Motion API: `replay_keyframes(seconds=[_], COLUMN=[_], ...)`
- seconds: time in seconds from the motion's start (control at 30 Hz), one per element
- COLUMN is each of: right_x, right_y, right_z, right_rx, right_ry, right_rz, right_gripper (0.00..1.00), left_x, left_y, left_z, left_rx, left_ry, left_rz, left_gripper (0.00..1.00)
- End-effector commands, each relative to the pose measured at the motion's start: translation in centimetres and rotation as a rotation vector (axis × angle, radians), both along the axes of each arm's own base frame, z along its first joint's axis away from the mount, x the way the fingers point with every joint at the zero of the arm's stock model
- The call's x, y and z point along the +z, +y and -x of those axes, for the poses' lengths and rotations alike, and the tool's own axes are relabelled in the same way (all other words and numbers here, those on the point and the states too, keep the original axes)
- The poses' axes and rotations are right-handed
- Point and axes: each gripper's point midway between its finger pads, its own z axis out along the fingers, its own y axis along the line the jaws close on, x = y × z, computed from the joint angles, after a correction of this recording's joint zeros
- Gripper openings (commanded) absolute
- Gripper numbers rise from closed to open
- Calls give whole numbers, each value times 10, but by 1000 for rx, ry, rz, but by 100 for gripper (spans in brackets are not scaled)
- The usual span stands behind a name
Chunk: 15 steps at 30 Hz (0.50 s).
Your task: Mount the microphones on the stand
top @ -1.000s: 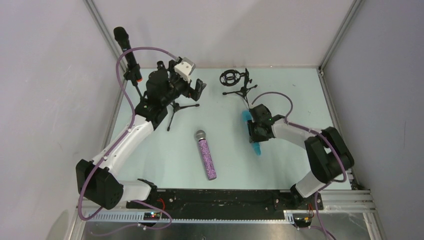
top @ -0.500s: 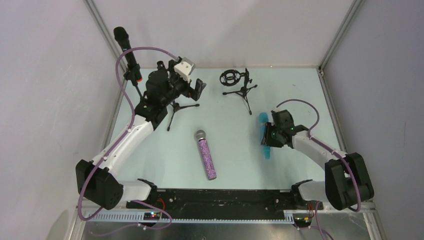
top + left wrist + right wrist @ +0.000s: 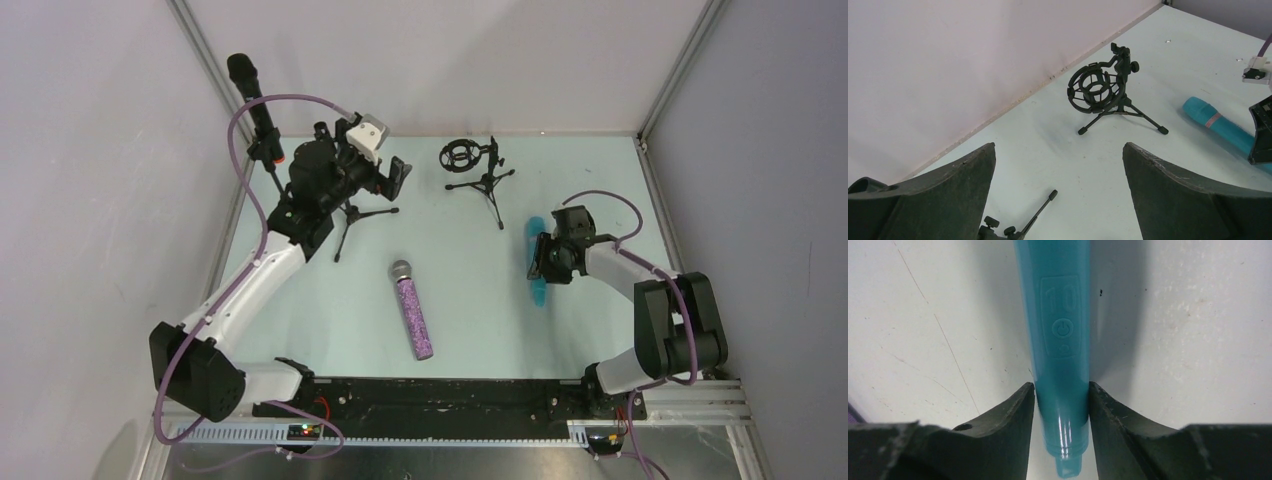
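Slippage worries us: our right gripper (image 3: 1062, 395) pinches the smooth turquoise microphone (image 3: 1060, 315) near its narrow end, right of the ring stand (image 3: 470, 165); its head may swing. Meanwhile our left gripper (image 3: 1059, 147) gapes empty, left of that stand.

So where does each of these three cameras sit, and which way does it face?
Top external: fixed above and behind the arms, looking down on the pale green table; left arm and right arm show whole.
Left wrist: on the left arm, looking across the table at the empty black tripod stand with a ring cradle; left jaws, wide apart, frame the bottom.
Right wrist: on the right arm, looking down at the turquoise plastic stick microphone; right jaws clamp it.
Shared: that microphone shows in all three views.
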Motion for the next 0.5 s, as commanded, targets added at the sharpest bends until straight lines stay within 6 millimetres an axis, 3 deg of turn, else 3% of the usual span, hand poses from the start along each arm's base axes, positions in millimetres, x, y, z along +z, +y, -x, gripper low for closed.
replay_keyframes(seconds=[0.0,0.2,0.47], right_x=[13,25,78], right_y=[3,-1,9], right_z=[-13,-14,-20], right_rx=[37,31,74], right_ry=[-46,-83,-266], right_rz=[-8,13,-33], right_gripper=[52,71,84], left_x=[22,24,24], left_y=[-2,-5,-4], left_z=[9,11,11], left_rx=[-28,-43,-43], left_ry=[-78,-88,-98], left_rz=[20,35,34], left_gripper=[100,100,100])
